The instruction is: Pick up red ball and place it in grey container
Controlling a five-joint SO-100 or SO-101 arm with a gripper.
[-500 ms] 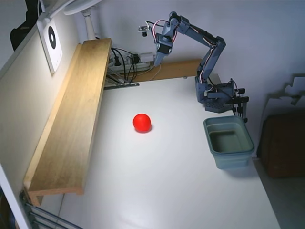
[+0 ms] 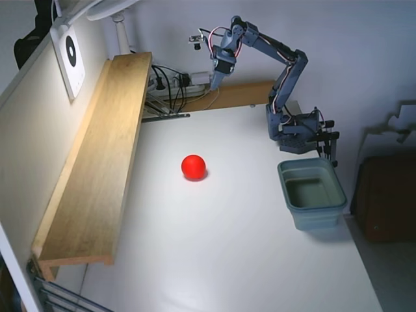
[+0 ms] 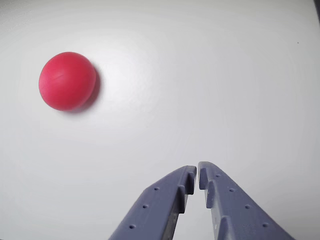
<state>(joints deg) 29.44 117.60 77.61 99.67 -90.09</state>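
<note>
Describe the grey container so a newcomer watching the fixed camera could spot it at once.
In the fixed view, start at the white table and follow its right edge to the arm's base. Just in front of that base sits the grey container, an open, empty rectangular bin with rounded corners. It is the only tub there; the red ball lies apart, mid-table.

The red ball (image 2: 193, 166) sits alone near the middle of the surface (image 2: 227, 260) in the fixed view, well apart from the grey container (image 2: 312, 193) at the right edge. The arm's base (image 2: 296, 130) stands just behind the container; a shelf (image 2: 97, 169) runs along the left.
</note>
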